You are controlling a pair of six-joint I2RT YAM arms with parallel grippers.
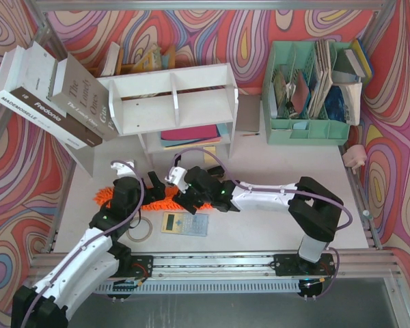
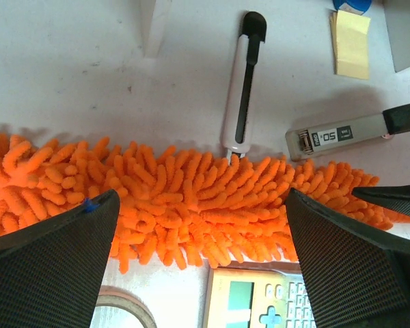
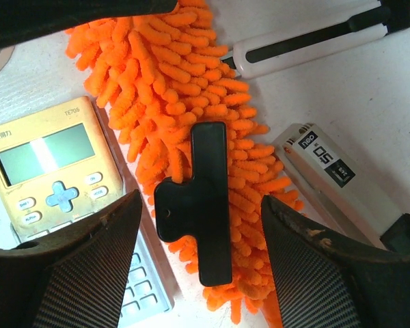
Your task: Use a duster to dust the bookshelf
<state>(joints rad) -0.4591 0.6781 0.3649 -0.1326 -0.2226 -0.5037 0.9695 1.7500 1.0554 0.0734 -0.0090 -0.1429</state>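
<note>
Directly beneath both hands, the duster [image 1: 165, 202] lies flat on the desk [image 1: 273, 219], its fluffy orange head stretching from under one hand to under the other. The left hand [image 2: 198, 205] hangs over one stretch of the head with its fingers [image 2: 61, 266] spread wide and nothing pinched. The right hand [image 3: 201, 205] is likewise spread, straddling a black clip-shaped piece [image 3: 208, 164] that sits on top of the fibres. Whether either hand brushes the fluff cannot be told. Just beyond the left hand's fingertips lie a utility knife [image 2: 242, 89] and a grey stapler [image 2: 335, 133]. On the side of the hands toward the arm bases, a calculator [image 3: 61, 171] sits just beside the duster. Farther out past both hands stands the white bookshelf [image 1: 174, 99].

By the look of it the job is at its first step, the pick-up, with no dusting done yet. The next move calls for a hand to come down and press its fingers together on something firm rather than on loose fibres. That could be the black piece or the handle, which is not plainly in view. The hand would then lift the head clear of the clutter and carry it forward to the shelf.
</note>
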